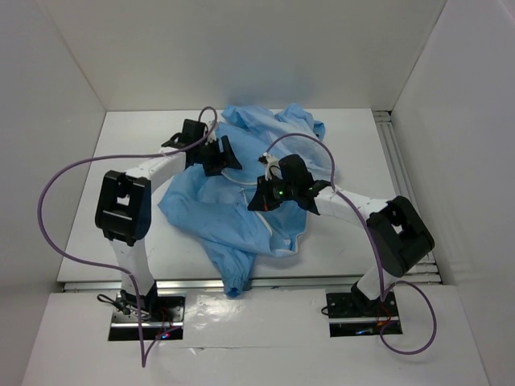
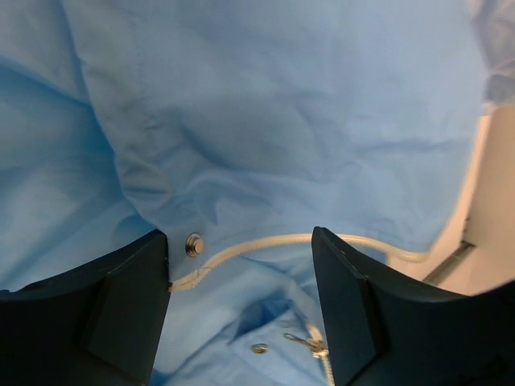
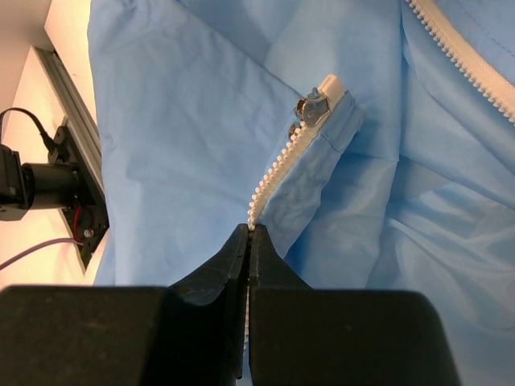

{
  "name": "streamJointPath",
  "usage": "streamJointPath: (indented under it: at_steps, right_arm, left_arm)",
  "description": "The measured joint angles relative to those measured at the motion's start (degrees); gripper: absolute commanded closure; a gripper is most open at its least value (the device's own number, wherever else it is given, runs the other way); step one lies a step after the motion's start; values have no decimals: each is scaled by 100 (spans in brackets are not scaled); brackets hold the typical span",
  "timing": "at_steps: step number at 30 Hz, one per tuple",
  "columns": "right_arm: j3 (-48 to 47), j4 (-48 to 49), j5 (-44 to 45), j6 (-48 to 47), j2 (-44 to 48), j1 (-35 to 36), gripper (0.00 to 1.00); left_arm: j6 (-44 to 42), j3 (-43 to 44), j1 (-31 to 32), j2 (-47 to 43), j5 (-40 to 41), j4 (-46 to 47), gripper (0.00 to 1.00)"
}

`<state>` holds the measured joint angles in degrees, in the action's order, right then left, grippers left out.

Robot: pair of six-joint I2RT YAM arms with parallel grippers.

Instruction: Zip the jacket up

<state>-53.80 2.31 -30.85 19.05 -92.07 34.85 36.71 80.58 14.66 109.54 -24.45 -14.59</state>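
The jacket (image 1: 217,211) lies unzipped; right end effector (image 3: 249,235) clamps the zipper edging (image 3: 278,173); left end effector (image 2: 240,241), jaws apart, should take the other zipper edge.

— What is the jacket (image 1: 217,209) made of?
— Thin, soft cloth, matt and lightly creased. Its zipper teeth (image 3: 278,165) look like white plastic; the slider (image 3: 310,107) and a snap (image 2: 194,244) are shiny metal.
— And the left gripper (image 2: 240,241)?
— Black plastic, smooth, dull.
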Motion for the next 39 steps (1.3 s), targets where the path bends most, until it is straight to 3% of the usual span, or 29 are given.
streamJointPath:
  at_steps: [4,12,15,20,33,39]
  right_arm:
    - [26,-4,0,-9,0,0,100]
    - [92,-20,2,-11,2,0,100]
    - [92,-20,13,-11,2,0,100]
    - [92,-26,17,-11,2,0,100]
    - [92,-63,46,-20,2,0,100]
    - [92,-66,-44,-131,98,0,100]
  left_arm:
    - [-363,153,0,229,146,-282,24]
    - [-1001,501,13,365,612,-824,20]
    - [-1152,640,13,385,612,-863,26]
    - [-1283,682,13,442,511,-846,36]
    - [-1408,682,4,503,85,-837,100]
    - [-1386,608,-105,452,-474,-743,100]
